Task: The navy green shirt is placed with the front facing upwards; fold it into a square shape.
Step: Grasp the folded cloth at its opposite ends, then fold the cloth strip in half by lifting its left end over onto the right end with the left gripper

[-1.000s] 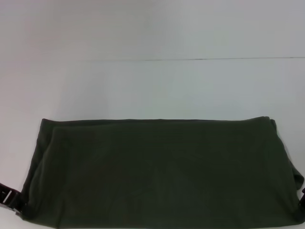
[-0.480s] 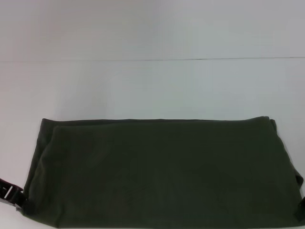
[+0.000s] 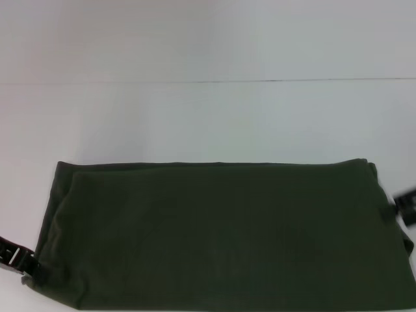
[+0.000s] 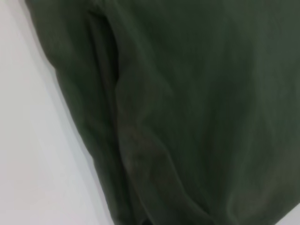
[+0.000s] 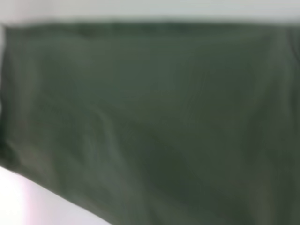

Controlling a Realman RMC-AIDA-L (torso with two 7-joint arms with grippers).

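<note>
Table [image 3: 208, 123], white and plain, carries one navy green shirt [image 3: 221, 234] folded wide; left gripper [image 3: 19, 259] and right gripper [image 3: 404, 207] flank it, grips unreadable.

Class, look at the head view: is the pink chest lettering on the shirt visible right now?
No. The navy green shirt lies as a wide folded band on the white table, showing only plain green fabric.

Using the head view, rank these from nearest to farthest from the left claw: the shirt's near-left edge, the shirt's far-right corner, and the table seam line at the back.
1. Near-left edge of the navy green shirt, right beside the left claw.
2. Table seam line, far back.
3. Far-right corner, across the table by the right claw. Close to 2, so the order is uncertain.
</note>
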